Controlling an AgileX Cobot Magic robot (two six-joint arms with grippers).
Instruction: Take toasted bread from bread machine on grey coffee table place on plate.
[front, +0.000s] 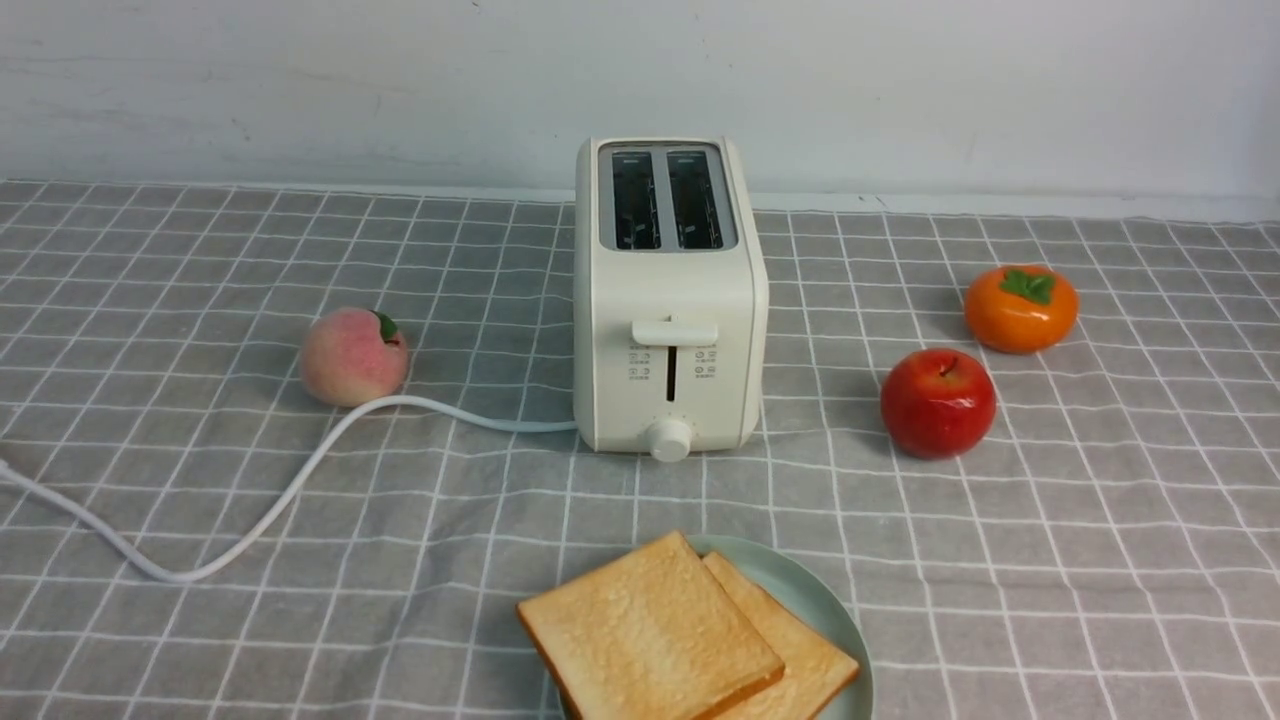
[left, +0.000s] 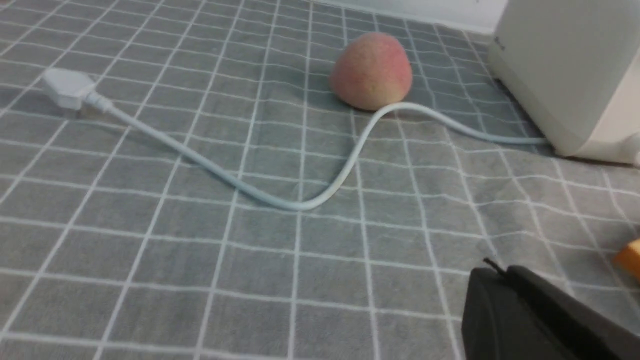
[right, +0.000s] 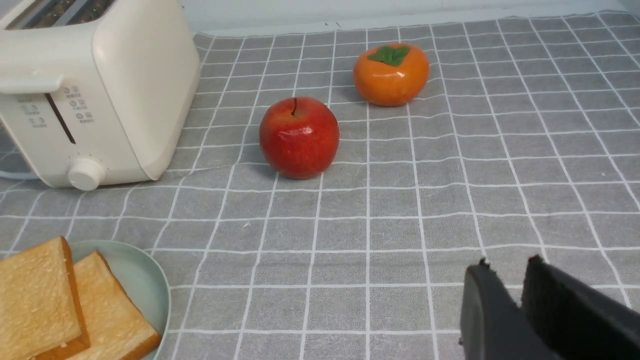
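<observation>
Two slices of toasted bread lie overlapping on the plate (front: 800, 585) at the table's front edge, the top slice (front: 650, 630) partly covering the other slice (front: 800, 655). Behind them the bread machine (front: 668, 300) stands on the grey coffee table (front: 1100, 550), both of its slots dark and without bread. Neither arm shows in the front view. My left gripper (left: 502, 270) hovers shut over bare cloth left of the toaster (left: 560, 65), holding nothing. In the right wrist view my right gripper (right: 509, 265) is open by a narrow gap, nothing in it, over cloth beside the plate (right: 135, 275).
A peach (front: 352, 355) sits left of the toaster, with the white cord (front: 280, 490) curling past it to a plug (left: 65, 87). A red apple (front: 937, 402) and an orange persimmon (front: 1020, 308) stand on the right. A pale wall closes the back.
</observation>
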